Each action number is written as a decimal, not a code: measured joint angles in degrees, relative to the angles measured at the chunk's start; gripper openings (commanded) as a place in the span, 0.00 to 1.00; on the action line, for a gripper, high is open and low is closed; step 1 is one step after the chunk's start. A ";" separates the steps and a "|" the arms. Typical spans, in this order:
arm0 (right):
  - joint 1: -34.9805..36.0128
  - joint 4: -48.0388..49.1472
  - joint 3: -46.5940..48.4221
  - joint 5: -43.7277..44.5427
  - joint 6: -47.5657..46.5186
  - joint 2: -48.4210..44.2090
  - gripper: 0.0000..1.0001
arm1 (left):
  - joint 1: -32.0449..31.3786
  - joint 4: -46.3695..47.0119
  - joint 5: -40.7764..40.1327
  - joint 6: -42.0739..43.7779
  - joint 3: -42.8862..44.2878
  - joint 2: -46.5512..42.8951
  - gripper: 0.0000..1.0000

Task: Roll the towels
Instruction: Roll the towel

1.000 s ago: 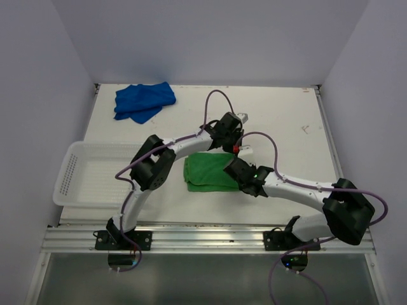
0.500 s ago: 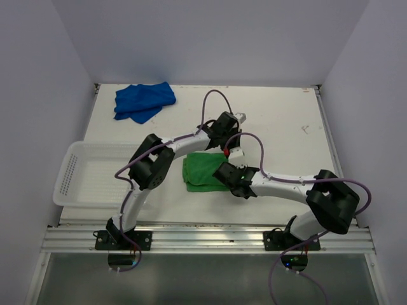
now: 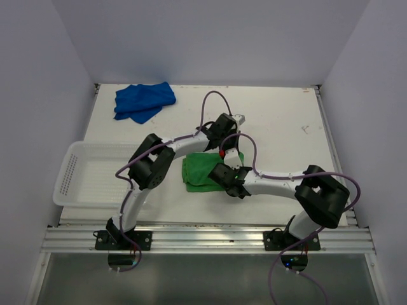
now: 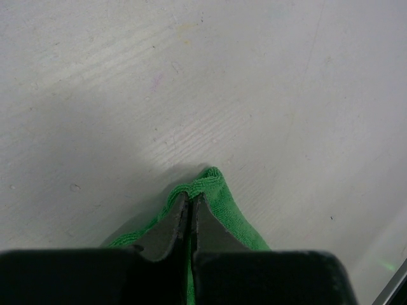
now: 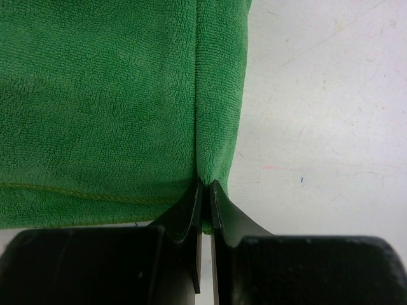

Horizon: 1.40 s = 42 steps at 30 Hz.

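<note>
The left hand is pinched tight on a corner, and the right hand on a folded edge, of the green towel lying on the bench, so uneven pulling could tug the thin cloth out of either grip or skew the roll.

Fuzzy terry-cloth green towel lies on matt, scuffed table

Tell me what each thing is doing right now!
green towel: partly folded, pinched at two spots.
blue towel: crumpled, untouched, far left of the table.
white basket: upright, untouched.
left hand: shut on the green towel's corner.
right hand: shut on the green towel's edge.
</note>
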 measured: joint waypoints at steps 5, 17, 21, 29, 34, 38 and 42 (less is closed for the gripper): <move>0.02 0.81 0.00 -0.04 0.76 0.83 0.08 | 0.04 0.72 0.00 0.87 -0.46 0.00 0.00; 0.04 2.10 -2.34 -2.32 3.63 -5.16 0.36 | 0.68 5.42 0.26 1.33 -2.93 -0.07 0.00; -0.63 2.01 -2.95 -4.09 5.35 -9.73 0.42 | 1.25 7.48 0.28 2.08 -3.80 -0.11 0.00; -7.56 3.67 -8.87 -10.97 7.91 -24.30 0.45 | 1.44 10.01 0.28 3.50 -5.49 -0.66 0.00; -18.95 7.26 -12.90 -20.22 8.83 -29.24 0.44 | 1.44 11.23 0.28 3.85 -6.75 -1.22 0.00; -25.83 13.57 -16.44 -29.38 10.45 -29.20 0.44 | 1.44 11.93 0.26 3.85 -7.30 -1.42 0.00; -31.43 20.96 -21.64 -38.05 13.27 -29.18 0.45 | 1.44 12.11 0.26 3.85 -7.50 -1.53 0.00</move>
